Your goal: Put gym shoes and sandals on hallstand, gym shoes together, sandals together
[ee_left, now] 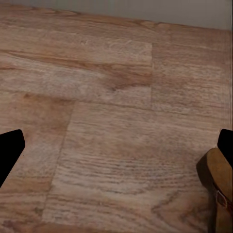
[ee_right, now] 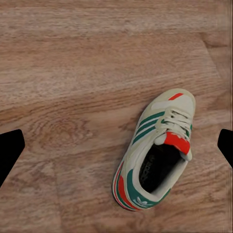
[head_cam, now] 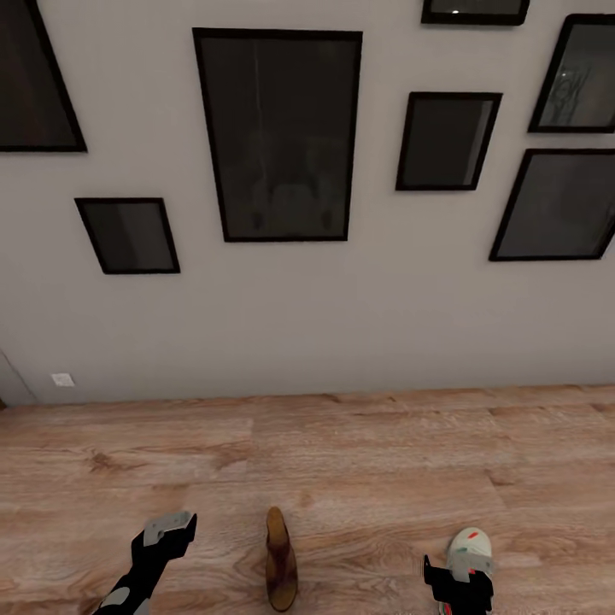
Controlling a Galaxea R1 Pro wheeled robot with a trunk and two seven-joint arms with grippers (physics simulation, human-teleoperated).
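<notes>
One gym shoe (ee_right: pixel 155 155), white with green stripes and a red-orange tongue, lies upright on the corridor floor (head_cam: pixel 342 461). In the head view this gym shoe (head_cam: pixel 469 545) is at the bottom right. My right gripper (head_cam: pixel 459 582) hovers over its heel, open and holding nothing. Seen from the wrist, the right gripper (ee_right: pixel 116 149) has the shoe nearer one finger. A brown sandal (head_cam: pixel 280 559) lies between the arms, and its edge (ee_left: pixel 221 187) appears beside one finger. My left gripper (head_cam: pixel 167 531) (ee_left: pixel 116 150) is open over bare planks. The hallstand is out of view.
A pale grey wall (head_cam: pixel 307 325) rises just beyond the floor, hung with several dark framed pictures such as the large one (head_cam: pixel 278 137). A small white socket (head_cam: pixel 62 379) sits low on the wall at the left. Wood planks stretch between me and the wall.
</notes>
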